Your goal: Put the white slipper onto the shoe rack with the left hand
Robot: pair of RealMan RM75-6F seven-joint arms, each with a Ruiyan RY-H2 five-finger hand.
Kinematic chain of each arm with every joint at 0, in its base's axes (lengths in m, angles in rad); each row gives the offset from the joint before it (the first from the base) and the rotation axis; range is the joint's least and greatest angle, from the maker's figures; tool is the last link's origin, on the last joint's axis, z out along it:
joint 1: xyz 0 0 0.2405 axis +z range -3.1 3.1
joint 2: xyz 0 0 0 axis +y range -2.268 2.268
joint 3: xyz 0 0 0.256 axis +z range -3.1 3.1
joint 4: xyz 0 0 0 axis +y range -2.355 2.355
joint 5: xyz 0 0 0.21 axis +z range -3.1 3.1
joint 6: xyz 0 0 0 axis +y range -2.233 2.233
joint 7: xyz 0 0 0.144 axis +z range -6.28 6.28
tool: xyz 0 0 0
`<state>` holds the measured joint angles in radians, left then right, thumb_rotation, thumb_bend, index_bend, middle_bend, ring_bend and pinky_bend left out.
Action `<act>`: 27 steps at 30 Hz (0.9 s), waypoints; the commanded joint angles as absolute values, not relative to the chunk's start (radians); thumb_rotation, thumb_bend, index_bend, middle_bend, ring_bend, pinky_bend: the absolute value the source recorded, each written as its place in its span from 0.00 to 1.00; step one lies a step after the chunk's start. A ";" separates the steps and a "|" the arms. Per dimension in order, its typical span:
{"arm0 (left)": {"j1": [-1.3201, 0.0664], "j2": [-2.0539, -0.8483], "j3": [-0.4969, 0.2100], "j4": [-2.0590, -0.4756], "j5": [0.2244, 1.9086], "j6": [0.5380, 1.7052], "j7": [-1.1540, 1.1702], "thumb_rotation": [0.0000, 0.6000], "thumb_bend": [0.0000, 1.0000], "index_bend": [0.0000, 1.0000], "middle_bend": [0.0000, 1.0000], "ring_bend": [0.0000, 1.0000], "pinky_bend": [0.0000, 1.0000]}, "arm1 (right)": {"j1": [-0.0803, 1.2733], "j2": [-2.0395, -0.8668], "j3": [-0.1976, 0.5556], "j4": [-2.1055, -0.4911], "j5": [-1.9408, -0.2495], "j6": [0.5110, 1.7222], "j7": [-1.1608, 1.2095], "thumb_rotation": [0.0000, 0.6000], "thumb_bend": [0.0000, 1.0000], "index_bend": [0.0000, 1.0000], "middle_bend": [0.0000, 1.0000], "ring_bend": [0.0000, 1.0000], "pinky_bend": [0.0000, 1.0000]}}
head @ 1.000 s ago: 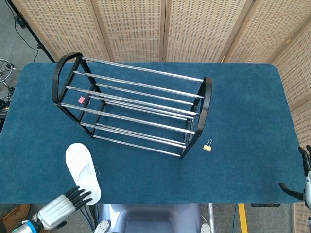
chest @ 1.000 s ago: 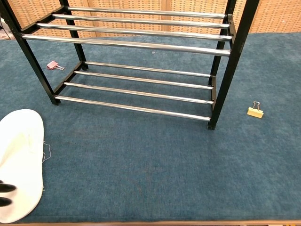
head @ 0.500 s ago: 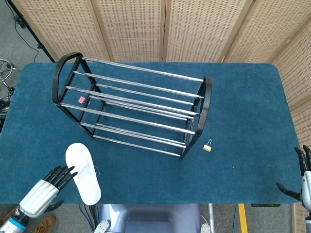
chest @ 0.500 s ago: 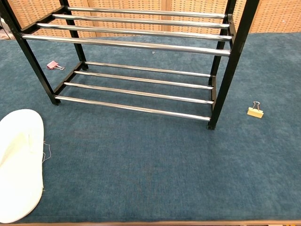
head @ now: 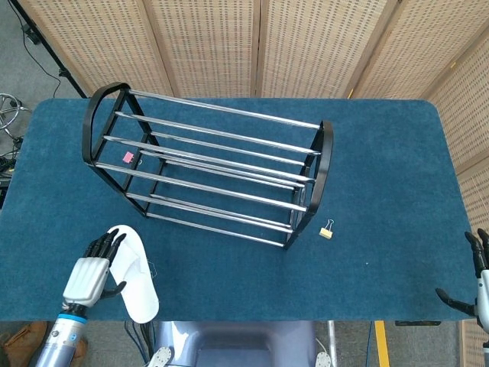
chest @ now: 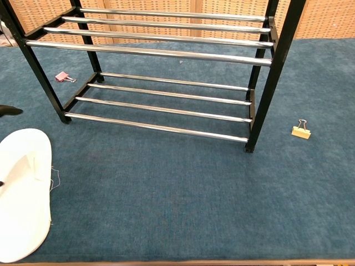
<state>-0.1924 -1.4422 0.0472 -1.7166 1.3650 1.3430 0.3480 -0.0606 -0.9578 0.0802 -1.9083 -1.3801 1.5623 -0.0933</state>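
**A:** ok so where's the white slipper (head: pixel 134 271) sitting? On the shoe rack (head: pixel 210 176)?

**B:** nope, it's flat on the blue table (head: pixel 382 176), near the front-left corner, well in front of the rack's lower bars. In the chest view the slipper (chest: pixel 23 191) fills the bottom-left corner and there's a little loose thread hanging off its edge.

**A:** and the left hand (head: pixel 95 264)?

**B:** right beside the slipper on its left side, dark fingers spread and pointing toward the rack. It overlaps the slipper's left edge from above, but I can't tell if it's actually touching. Not holding anything as far as I can see. Chest view only catches a dark fingertip (chest: pixel 10 111) poking in at the left edge.

**A:** right hand (head: pixel 475 283)?

**B:** way off at the far right edge of the table, fingers apart, nothing in it.

**A:** anything else lying around?

**B:** a yellow binder clip (head: pixel 327 229) just beside the rack's right end, and a pink binder clip (head: pixel 128 157) just outside the rack's left end.
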 commanded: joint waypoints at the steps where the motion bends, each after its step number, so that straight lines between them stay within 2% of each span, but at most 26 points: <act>1: -0.197 -1.490 0.016 -1.715 1.318 1.323 0.373 1.00 0.20 0.00 0.00 0.00 0.12 | -0.060 -0.957 0.080 -1.908 -1.379 1.561 -0.092 1.00 0.00 0.00 0.00 0.00 0.00; 9: -0.197 -1.552 -0.026 -1.662 1.282 1.361 0.453 1.00 0.19 0.00 0.00 0.00 0.14 | -0.061 -0.955 0.079 -1.907 -1.378 1.559 -0.086 1.00 0.00 0.00 0.00 0.00 0.00; 16: -0.206 -1.581 -0.067 -1.634 1.219 1.332 0.418 1.00 0.19 0.00 0.00 0.00 0.15 | -0.059 -0.956 0.079 -1.905 -1.376 1.553 -0.087 1.00 0.00 0.00 0.00 0.00 0.00; 27: -0.212 -1.612 -0.097 -1.569 1.178 1.332 0.405 1.00 0.20 0.00 0.00 0.04 0.23 | -0.055 -0.959 0.078 -1.907 -1.371 1.548 -0.096 1.00 0.00 0.00 0.00 0.00 0.00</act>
<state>-0.2120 -1.6090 -0.0931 -1.5765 1.1821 1.3320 0.4077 -0.0555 -0.9589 0.0775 -1.9065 -1.3710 1.5475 -0.0964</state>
